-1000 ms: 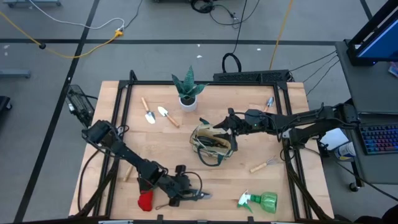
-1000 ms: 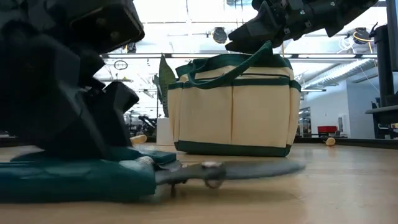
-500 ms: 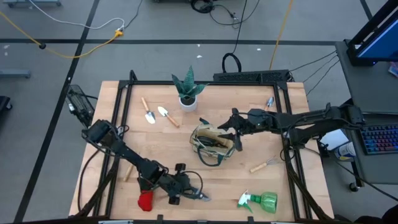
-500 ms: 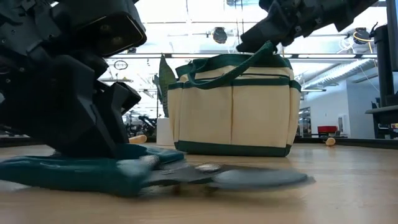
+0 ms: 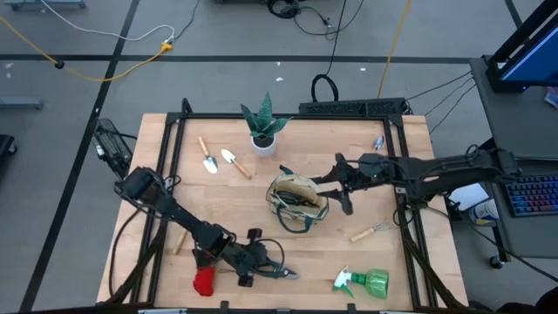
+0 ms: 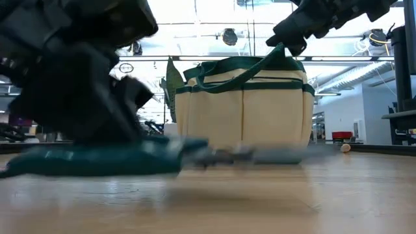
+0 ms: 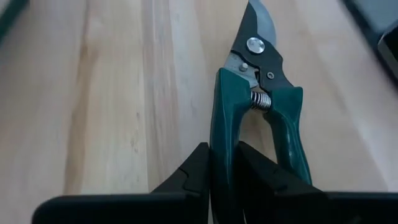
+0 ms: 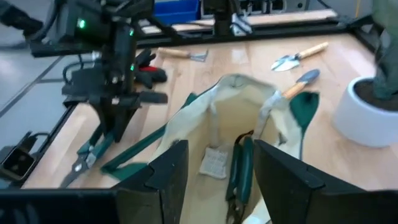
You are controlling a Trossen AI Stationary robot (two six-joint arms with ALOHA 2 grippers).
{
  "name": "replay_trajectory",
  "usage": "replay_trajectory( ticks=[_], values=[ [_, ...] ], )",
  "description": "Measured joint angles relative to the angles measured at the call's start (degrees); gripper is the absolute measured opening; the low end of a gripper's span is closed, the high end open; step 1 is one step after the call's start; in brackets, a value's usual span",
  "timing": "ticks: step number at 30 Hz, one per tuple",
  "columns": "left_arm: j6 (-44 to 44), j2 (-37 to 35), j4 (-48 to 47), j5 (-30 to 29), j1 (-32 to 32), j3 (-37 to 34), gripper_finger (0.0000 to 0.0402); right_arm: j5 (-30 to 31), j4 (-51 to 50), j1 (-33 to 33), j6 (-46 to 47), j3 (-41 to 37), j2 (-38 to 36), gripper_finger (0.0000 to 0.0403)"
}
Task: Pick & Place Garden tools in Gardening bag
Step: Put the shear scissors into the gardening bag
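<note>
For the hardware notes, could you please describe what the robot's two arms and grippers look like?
Both arms are black, jointed and slim, with black cables along them. The left gripper has two flat, matte black fingers narrowing to blunt tips. The right gripper has the same broad black fingers.

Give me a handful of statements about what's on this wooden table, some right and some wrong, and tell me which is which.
1. The left gripper has its fingers pinched on one green handle of the green-black pruning shears. True.
2. The green spray bottle with white nozzle stands inside the beige canvas bag with dark green trim. False: it lies on the table near the front edge, apart from the bag.
3. The right gripper is beside the bag, its fingers apart and holding nothing. True.
4. The spiky green plant in a white pot has tipped over. False: it stands upright.
5. The red-black glove lies next to the plant. False: it lies near the left arm, at the front.
</note>
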Motion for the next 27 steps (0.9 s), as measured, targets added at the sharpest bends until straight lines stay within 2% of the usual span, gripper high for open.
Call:
replay_trajectory(
  ticks=[5,20,27],
  values=[
    [1.55,-2.84,1.02,-0.29,0.16,0.02,0.0056,0.03,-2.06,1.81,2.68,-0.02,-0.07,0.0169],
    [9.92,-11.62,0.47,-3.47,1.61,0.02,0.0057,0.14,-9.44,7.57,2.16,-0.02,-0.06,0.0169],
    [14.74,-16.23,0.40,-3.86,3.58,0.02,0.0057,4.95,-11.01,10.19,0.93,-0.02,-0.06,0.0169]
  ],
)
